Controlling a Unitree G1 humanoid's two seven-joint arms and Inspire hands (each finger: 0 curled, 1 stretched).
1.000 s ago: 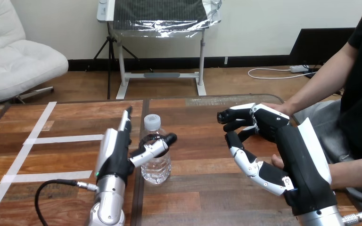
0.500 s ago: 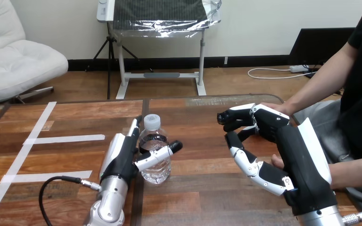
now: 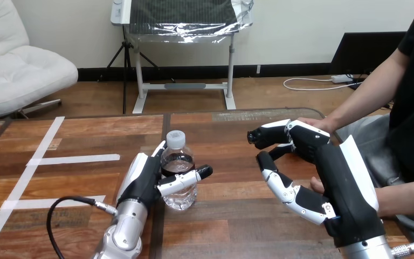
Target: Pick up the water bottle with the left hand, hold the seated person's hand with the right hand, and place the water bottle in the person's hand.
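A clear water bottle (image 3: 178, 175) with a white cap stands upright on the wooden table (image 3: 232, 216), near the middle. My left hand (image 3: 143, 181) is set against its left side. The straight fingers (image 3: 159, 149) reach up beside and behind the bottle, and the thumb (image 3: 186, 179) lies across its front. My right hand (image 3: 331, 175) hovers at the right, open, its fingers (image 3: 269, 135) loosely bent, with nothing seen between them and the thumb. The person's hand (image 3: 314, 123) rests on the table edge just behind it. A bit of another hand (image 3: 317, 185) shows under my right hand.
The person's forearm (image 3: 407, 197) comes in low at the right, beside my right arm. White tape strips (image 3: 73, 159) mark the table's left part. Bare wood lies between the bottle and my right hand.
My left hand has moved right a little, and the thumb still crosses the bottle's front. The bottle, my right hand and the person's hands stay put.
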